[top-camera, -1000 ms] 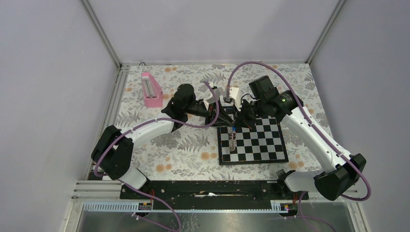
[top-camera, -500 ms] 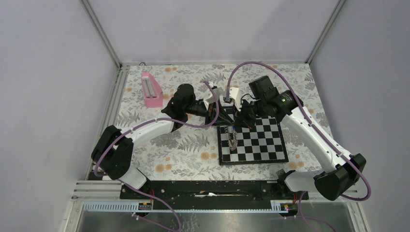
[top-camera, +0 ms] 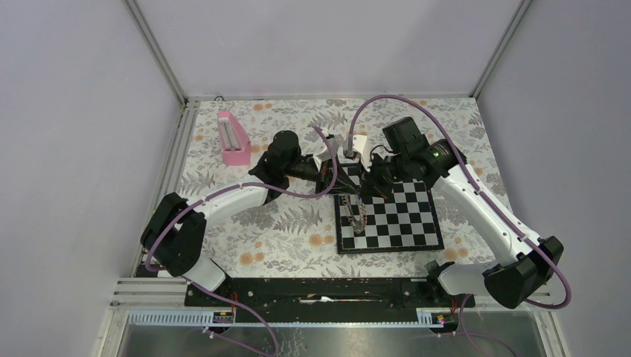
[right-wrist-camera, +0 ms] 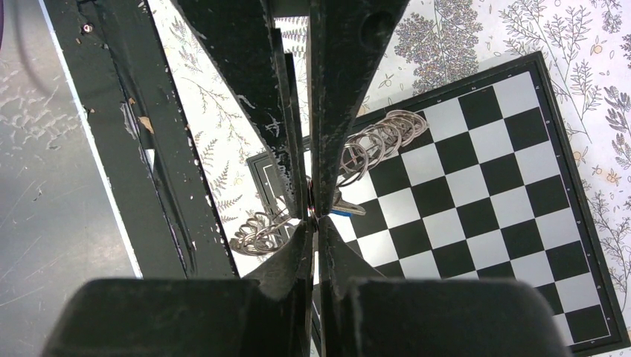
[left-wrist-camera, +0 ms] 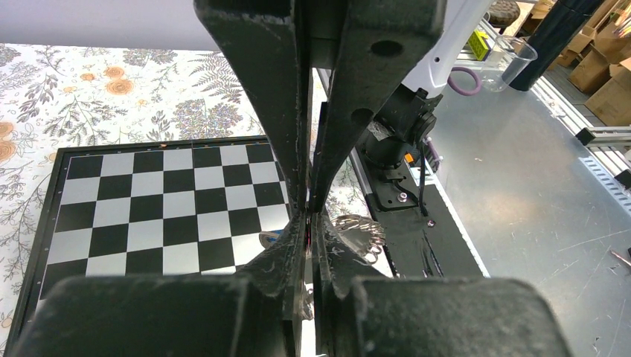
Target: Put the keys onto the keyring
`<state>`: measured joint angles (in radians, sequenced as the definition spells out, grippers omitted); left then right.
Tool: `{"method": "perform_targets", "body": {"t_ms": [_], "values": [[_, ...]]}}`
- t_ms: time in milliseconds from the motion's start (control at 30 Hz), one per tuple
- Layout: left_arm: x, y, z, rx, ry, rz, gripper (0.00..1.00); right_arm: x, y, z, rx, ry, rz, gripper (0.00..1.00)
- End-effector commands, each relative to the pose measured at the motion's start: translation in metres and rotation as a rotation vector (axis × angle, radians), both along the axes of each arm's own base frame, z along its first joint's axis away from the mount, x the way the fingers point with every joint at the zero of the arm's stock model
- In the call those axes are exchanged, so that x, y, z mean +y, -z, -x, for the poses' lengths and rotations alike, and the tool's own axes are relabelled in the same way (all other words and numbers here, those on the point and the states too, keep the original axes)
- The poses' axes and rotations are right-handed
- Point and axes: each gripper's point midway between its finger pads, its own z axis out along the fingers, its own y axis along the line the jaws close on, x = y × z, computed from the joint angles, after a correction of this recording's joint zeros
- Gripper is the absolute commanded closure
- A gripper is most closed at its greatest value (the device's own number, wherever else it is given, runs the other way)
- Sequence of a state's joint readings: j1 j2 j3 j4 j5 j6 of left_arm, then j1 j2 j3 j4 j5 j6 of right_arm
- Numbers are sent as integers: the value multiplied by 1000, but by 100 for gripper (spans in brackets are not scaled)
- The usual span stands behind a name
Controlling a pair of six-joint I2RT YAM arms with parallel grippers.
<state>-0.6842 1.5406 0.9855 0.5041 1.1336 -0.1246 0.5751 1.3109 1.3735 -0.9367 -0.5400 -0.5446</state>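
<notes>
Above the far-left corner of the chessboard [top-camera: 402, 223], your left fingers [left-wrist-camera: 253, 74] and right fingers [right-wrist-camera: 350, 59] are each pressed together, pinching the keyring [right-wrist-camera: 391, 132], which sags limp below them: judge it light, floppy, slippery, and grip the band's edge.

Lab test cell, plain grey walls [top-camera: 74, 111] (aluminium-framed)

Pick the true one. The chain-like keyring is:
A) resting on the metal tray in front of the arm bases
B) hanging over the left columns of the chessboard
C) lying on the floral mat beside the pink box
B: the top view shows the keyring over the chessboard's left columns, and its rings show on both sides of the closed left end effector and right end effector.
</notes>
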Motion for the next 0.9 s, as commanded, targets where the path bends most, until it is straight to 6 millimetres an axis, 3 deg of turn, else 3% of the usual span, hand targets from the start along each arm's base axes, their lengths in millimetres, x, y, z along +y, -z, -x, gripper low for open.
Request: {"method": "perform_targets", "body": {"t_ms": [0, 167, 433, 867], "values": [[-1, -10, 11, -38, 55, 41, 94, 6, -16, -5, -60, -5, -43, 100], [-1, -15, 12, -35, 60, 56, 100, 5, -14, -5, -68, 0, -42, 99], [9, -40, 21, -20, 85, 130, 100, 0, -27, -7, -161, 17, -74, 73], [20, -56, 38, 17, 133, 205, 100, 3, -44, 15, -244, -104, -173, 66]]}}
